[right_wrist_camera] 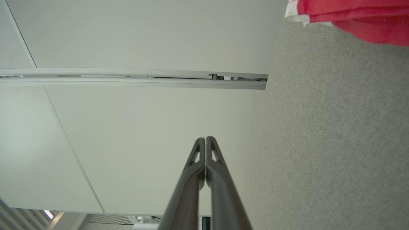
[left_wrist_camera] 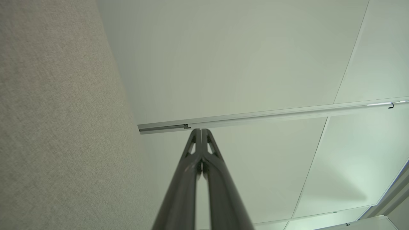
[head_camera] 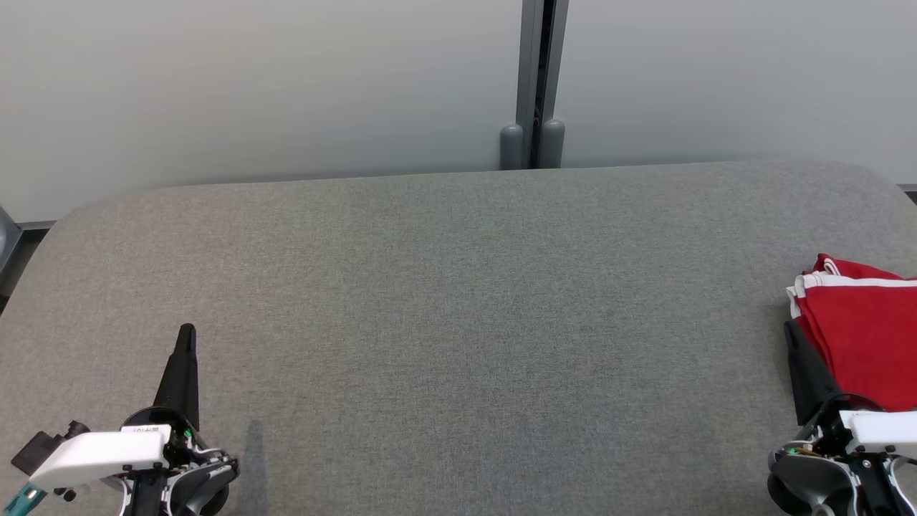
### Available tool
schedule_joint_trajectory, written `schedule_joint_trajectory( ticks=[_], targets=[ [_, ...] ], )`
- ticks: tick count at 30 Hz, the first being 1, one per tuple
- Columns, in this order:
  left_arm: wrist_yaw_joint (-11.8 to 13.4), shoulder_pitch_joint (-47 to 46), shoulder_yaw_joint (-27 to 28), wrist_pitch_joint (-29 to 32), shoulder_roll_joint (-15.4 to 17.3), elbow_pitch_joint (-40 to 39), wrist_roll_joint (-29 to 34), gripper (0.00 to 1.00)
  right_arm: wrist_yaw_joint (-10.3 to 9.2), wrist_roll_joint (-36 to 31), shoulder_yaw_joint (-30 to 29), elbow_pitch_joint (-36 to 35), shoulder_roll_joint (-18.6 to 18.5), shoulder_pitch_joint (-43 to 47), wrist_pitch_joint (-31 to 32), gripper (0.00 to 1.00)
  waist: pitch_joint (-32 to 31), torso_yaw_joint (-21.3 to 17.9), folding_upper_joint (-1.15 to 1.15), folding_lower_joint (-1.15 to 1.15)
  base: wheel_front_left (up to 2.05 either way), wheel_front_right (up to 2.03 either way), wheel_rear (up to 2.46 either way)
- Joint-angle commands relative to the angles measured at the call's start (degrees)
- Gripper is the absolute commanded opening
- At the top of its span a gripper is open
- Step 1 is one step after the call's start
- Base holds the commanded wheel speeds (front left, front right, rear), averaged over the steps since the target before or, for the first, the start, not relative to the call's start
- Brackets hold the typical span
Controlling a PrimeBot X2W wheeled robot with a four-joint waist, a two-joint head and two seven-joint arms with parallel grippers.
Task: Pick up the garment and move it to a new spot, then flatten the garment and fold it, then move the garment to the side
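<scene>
Black left gripper [head_camera: 188, 332], tips pressed together, empty, over near left corner of grey fabric surface [head_camera: 458, 301]; right gripper [head_camera: 789, 330] likewise closed at near right corner, just beside red garment [head_camera: 863, 337] lying at right edge; pale wall [head_camera: 286, 79] beyond.

L gripper [head_camera: 187, 332] sits lower left, fingers pressed together tip to tip, pointing up & fwd. R gripper [head_camera: 790, 328] sits lower right, fingers likewise closed, leaning slightly left. Both held low, well apart, nothing gripped.
</scene>
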Motion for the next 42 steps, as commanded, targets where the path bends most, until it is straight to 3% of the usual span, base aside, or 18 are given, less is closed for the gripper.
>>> schedule_joint_trajectory(
  ticks=[1,42],
  targets=[
    [-0.2,-0.73,0.22,0.19,0.3,-0.16,-0.08,0.0,0.02,0.08,-0.07,-0.18,-0.51,0.55,0.23,0.0,0.0,0.0,0.0,0.0,0.0,0.0,0.0],
    [-0.21,-0.73,0.22,0.19,0.3,-0.17,-0.08,0.0,0.02,0.06,-0.07,-0.18,-0.5,0.54,0.25,0.0,0.0,0.0,0.0,0.0,0.0,0.0,0.0]
  ],
)
